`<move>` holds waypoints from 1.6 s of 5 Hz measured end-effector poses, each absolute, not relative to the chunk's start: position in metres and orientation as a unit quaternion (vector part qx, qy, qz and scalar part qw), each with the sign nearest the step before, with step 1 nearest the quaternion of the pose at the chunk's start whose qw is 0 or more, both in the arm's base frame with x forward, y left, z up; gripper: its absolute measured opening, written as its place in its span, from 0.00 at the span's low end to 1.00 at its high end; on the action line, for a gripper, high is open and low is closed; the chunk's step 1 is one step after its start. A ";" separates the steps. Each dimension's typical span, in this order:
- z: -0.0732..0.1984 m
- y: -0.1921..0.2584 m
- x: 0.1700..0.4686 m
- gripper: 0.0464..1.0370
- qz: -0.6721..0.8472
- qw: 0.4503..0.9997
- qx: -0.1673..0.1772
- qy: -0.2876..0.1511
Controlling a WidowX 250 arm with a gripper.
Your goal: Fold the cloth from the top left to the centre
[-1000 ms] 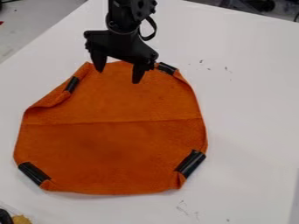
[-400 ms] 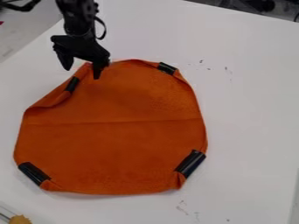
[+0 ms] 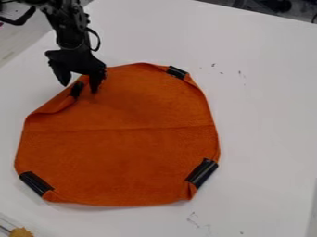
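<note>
Over the orange cloth's top-left edge (image 3: 51, 105), the pincer (image 3: 79, 88) hangs wide open, nothing gripped; grasp and fold to centre both undone.

So the bench (image 3: 266, 115) is white, with little dark specks (image 3: 240, 72) toward its far side and squiggly scuffs (image 3: 193, 220) toward its near side. By its near left edge there's some yellow-orange lumpy thing (image 3: 21, 232), no clue what. Past its far right edge, dark clutter (image 3: 278, 5), too murky to ID.
</note>
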State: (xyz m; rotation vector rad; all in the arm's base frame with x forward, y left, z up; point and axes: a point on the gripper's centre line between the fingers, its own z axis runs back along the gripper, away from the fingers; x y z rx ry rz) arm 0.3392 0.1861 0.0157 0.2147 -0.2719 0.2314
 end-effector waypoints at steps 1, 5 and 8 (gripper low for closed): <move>0.013 0.185 0.336 0.62 0.113 0.979 0.108 -0.129; 0.049 0.168 0.324 0.02 0.125 0.972 0.137 -0.145; 0.050 0.051 0.305 0.02 0.109 0.977 0.114 -0.141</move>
